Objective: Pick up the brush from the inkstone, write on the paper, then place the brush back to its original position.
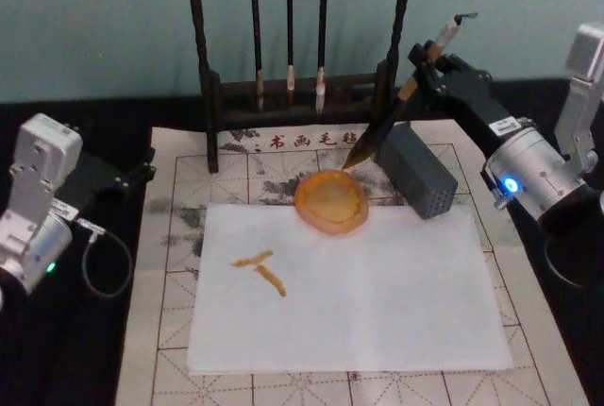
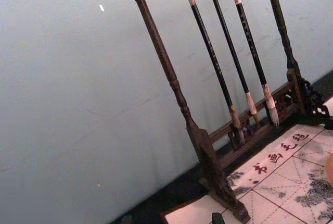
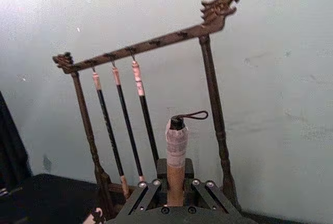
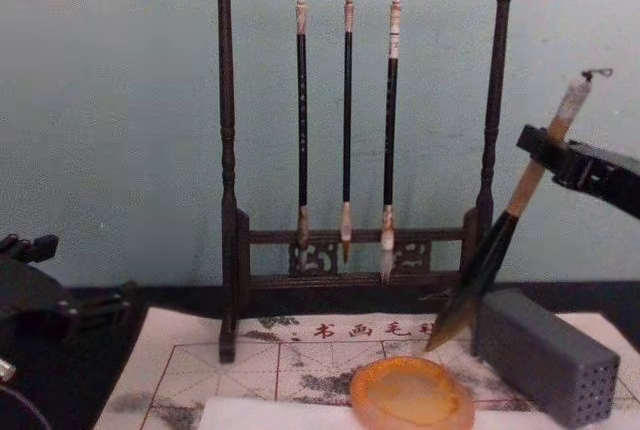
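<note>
The right gripper [image 3: 175,183] sits closest in its wrist view, fingers clamped on the tan handle of the brush [image 3: 176,151]. The handle's whitish end and small loop rise above the jaws. Seen from the head, the right arm reaches in from the right with the gripper [image 1: 429,61] raised over the table's far side. The brush [image 1: 396,109] slants down and leftward from it, and the black section ends in grey-brown bristles. The bristle tip hangs just over the far rim of the inkstone [image 1: 331,201], which lies below the gripper to its left. Whether tip and dish touch is hard to tell. A grey block [image 1: 420,175] stands right beneath the gripper. Nearer the robot lies the paper [image 1: 377,293], bearing orange strokes [image 1: 260,269]. The left gripper [image 1: 132,175] is parked far to the left.
</note>
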Tool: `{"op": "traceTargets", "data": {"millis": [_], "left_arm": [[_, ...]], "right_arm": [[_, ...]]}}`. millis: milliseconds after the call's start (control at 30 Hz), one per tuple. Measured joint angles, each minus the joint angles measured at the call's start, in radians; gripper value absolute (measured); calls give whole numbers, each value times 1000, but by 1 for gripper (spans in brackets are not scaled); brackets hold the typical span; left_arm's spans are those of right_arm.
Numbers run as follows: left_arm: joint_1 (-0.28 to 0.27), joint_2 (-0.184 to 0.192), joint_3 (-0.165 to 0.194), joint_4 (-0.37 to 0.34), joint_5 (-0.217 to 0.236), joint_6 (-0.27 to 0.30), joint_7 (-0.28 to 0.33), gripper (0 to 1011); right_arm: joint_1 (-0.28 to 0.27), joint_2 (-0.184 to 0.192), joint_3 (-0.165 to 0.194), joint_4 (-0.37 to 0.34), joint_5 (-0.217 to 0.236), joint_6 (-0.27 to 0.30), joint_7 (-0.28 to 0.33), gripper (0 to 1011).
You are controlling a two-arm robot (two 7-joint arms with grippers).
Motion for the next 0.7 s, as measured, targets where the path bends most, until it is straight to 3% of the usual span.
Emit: {"op": "traceTargets", "data": {"millis": [467,700], "left_arm": [[0,0,0,0,0,0,0,1001],[0,0,0,0,0,0,0,1001]], "right_arm": [[-80,15,44,-133,29,25,58,195],[-125,29,48,-191,48,37,122,195]]}}
